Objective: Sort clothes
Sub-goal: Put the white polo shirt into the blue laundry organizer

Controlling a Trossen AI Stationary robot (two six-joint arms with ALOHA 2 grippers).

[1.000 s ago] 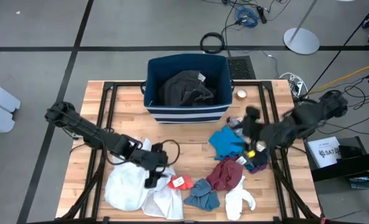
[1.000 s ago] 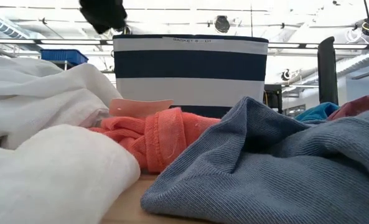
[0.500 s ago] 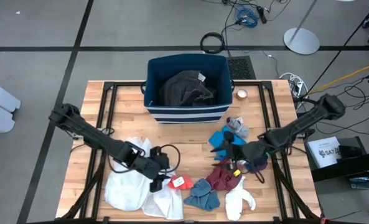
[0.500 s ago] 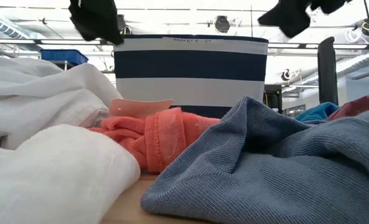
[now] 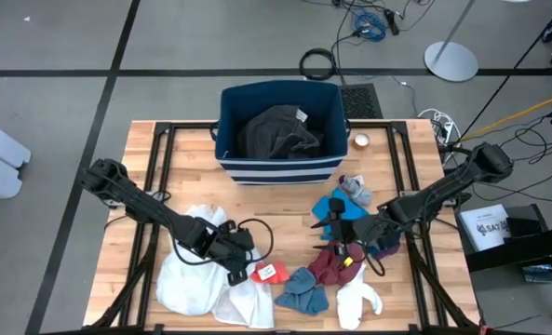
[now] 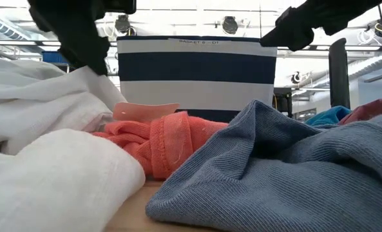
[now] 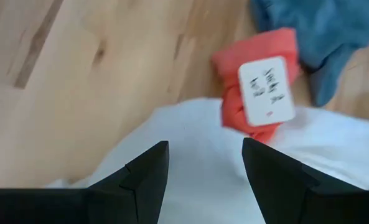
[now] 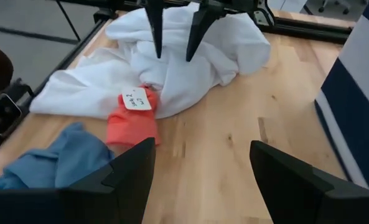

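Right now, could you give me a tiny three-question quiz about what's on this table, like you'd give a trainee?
1. True or false: the striped bin already holds a dark grey garment.
2. Which tool hangs over the white garment: A) left tool B) right tool?
3. Fill in: a white tag lies on the ___ coloured cloth.

Key: 1 true; 2 A; 3 red.
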